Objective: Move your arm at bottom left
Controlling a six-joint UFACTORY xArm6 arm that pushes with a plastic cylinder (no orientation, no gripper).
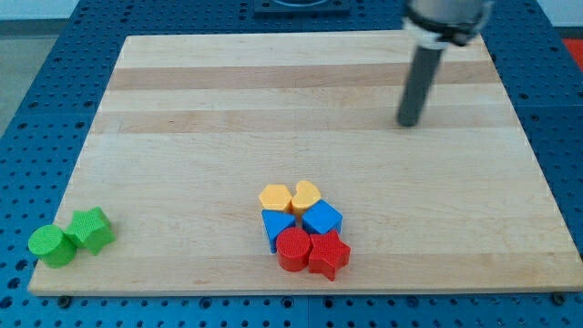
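My tip rests on the wooden board at the view's upper right, far from all blocks. A cluster lies at the bottom centre: a yellow hexagon, a yellow heart, a blue block, a blue cube, a red cylinder and a red star. At the bottom left corner sit a green cylinder and a green star, touching each other.
The board lies on a blue perforated table that shows on all sides. The green cylinder sits at the board's left edge.
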